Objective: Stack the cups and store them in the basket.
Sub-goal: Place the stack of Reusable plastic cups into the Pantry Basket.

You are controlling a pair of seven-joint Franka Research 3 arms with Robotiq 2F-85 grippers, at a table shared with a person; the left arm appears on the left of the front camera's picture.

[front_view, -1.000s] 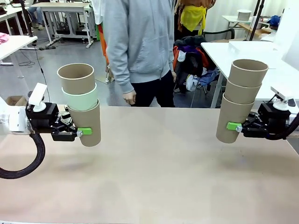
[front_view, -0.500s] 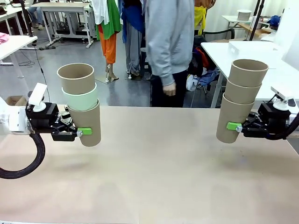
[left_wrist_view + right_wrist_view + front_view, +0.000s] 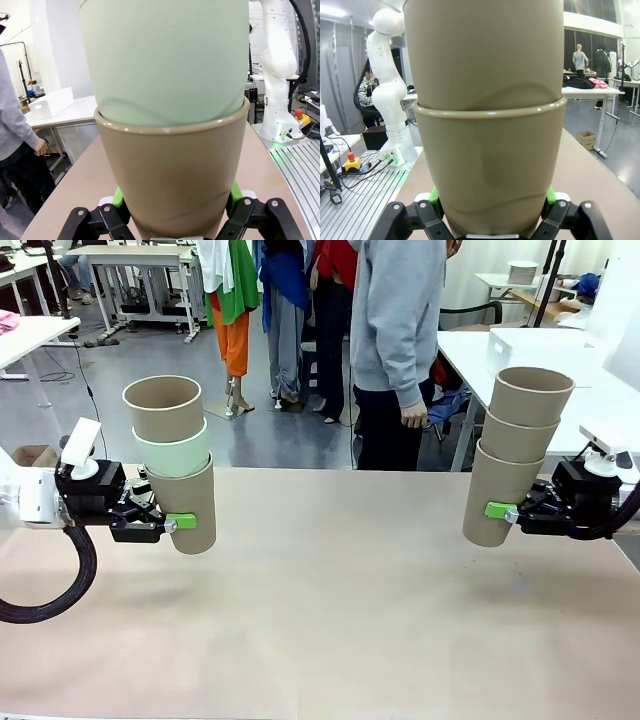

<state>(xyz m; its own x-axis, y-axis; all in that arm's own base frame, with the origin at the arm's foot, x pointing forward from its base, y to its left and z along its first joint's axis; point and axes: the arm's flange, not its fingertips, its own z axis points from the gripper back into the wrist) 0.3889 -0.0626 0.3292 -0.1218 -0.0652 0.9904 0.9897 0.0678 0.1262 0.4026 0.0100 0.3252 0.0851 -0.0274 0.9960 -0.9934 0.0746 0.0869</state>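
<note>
My left gripper [image 3: 184, 521] is shut on the lowest cup of a left stack of cups [image 3: 172, 455]: tan below, pale mint green in the middle, tan on top. In the left wrist view the mint cup [image 3: 165, 60] sits inside the tan cup [image 3: 172, 170], between the green pads [image 3: 118, 196]. My right gripper [image 3: 498, 511] is shut on the bottom of a right stack of three tan cups [image 3: 520, 435], also seen nested in the right wrist view [image 3: 487, 150]. Both stacks hang upright well above the table [image 3: 330, 610]. The white basket [image 3: 535, 338] rests on a side table at the back right.
A person in a grey hoodie [image 3: 400, 320] stands at the table's far edge, right of centre, one hand [image 3: 412, 418] hanging down. The white side table [image 3: 470, 360] sits beyond the far right corner. The tan tabletop between the two stacks is bare.
The person has walked to the right along the far edge. Both arms and both stacks have stayed still.
</note>
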